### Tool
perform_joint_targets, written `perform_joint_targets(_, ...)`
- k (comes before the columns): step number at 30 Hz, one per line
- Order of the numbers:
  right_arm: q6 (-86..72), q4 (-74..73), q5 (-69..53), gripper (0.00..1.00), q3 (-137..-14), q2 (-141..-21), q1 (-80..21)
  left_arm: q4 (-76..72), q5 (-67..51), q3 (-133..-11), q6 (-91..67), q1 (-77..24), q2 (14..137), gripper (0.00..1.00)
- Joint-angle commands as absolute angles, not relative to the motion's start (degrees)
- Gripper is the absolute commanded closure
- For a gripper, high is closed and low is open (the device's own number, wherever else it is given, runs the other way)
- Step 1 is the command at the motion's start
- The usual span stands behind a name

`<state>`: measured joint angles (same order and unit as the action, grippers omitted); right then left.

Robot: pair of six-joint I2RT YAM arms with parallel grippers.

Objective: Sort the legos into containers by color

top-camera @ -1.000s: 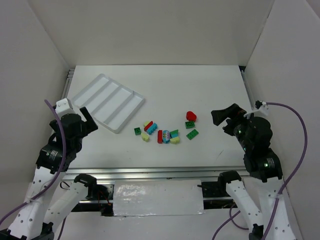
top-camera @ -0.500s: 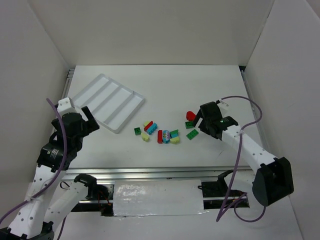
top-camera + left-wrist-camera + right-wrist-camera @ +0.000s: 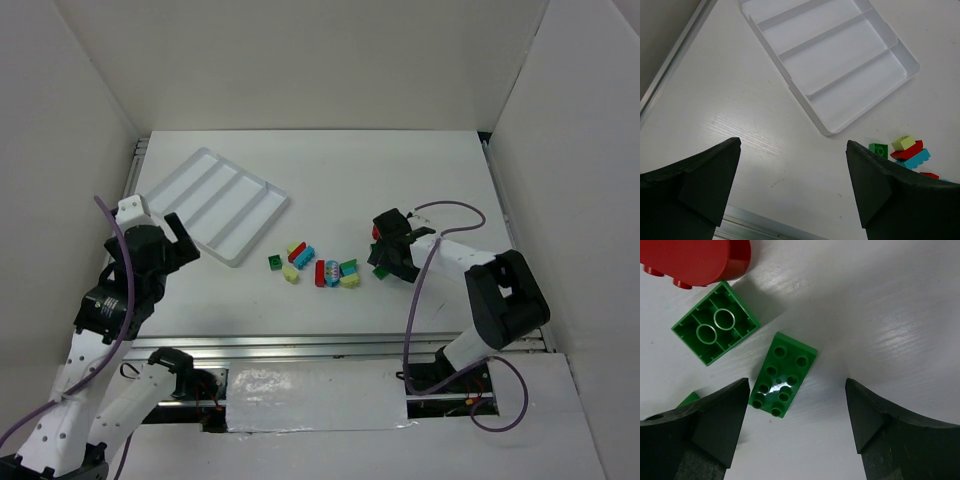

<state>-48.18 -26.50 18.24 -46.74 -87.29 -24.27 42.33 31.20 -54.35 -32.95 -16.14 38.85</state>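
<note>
Currently the left arm (image 3: 135,265) sits at the near left of the worktop (image 3: 430,170), unchanged over the last second. The left jaws stand wide apart and empty, over bare surface just short of the tray.

The right arm (image 3: 450,255) has changed. A second ago it was raised at the near right, well clear of the bricks. It has since swung in and down to the right end of the pile. The right jaws are apart and straddle a green brick (image 3: 782,375), which lies flat with its studs up. They have begun to narrow, but nothing is held. In the wrist view the brick's near end lies just beside one finger (image 3: 715,430), with a clear gap to the other (image 3: 890,430).

Just beyond it lies a second green brick (image 3: 715,330), upside down, and past that a red piece (image 3: 695,257). Judged risk: closing may nudge the second brick, given how close it lies.

The other bricks (image 3: 315,265) lie loose mid-worktop, left of the right jaws. None appears displaced.

Farthest, at the rear left, the tray (image 3: 200,190) shows all four compartments empty.

Assessment: sorting has not begun. The right arm's approach marks the first pick, with the green brick as its target. The brick must then cross to the tray, well apart on the far left.
</note>
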Motion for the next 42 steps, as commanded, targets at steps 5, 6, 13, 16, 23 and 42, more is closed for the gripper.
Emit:
perform_joint_targets(5, -49.84, -27.24, 20.48, 0.17, -49.92, -89.47, -25.49, 40.08, 30.59, -55.11, -31.47, -15.82, 38.5, 0.0)
perform_joint_targets(6, -50.01, -27.77, 20.57, 0.17, -50.44, -90.26, -25.31, 39.99, 30.5, -55.11, -31.38, -15.82, 38.41, 0.0)
perform_joint_targets(13, -50.01, -31.11, 19.95, 0.32, -53.17, -92.55, -25.31, 40.08, 30.59, -55.02, -31.46, -15.82, 36.92, 0.01)
perform_joint_targets(16, -49.66, -31.9, 19.43, 0.34, -53.52, -92.9, -25.31, 39.9, 30.59, -54.93, -31.46, -15.82, 36.3, 0.01)
perform_joint_targets(23, -47.99, -35.51, 18.2, 0.49, -54.85, -94.22, -25.31, 39.99, 30.5, -55.02, -31.46, -15.82, 35.95, 0.0)
perform_joint_targets(42, -42.37, -32.59, 13.35, 1.0, -46.04, -67.97, -28.73, 40.6, 28.83, -54.84, -31.81, -16.79, 37.53, 0.0)
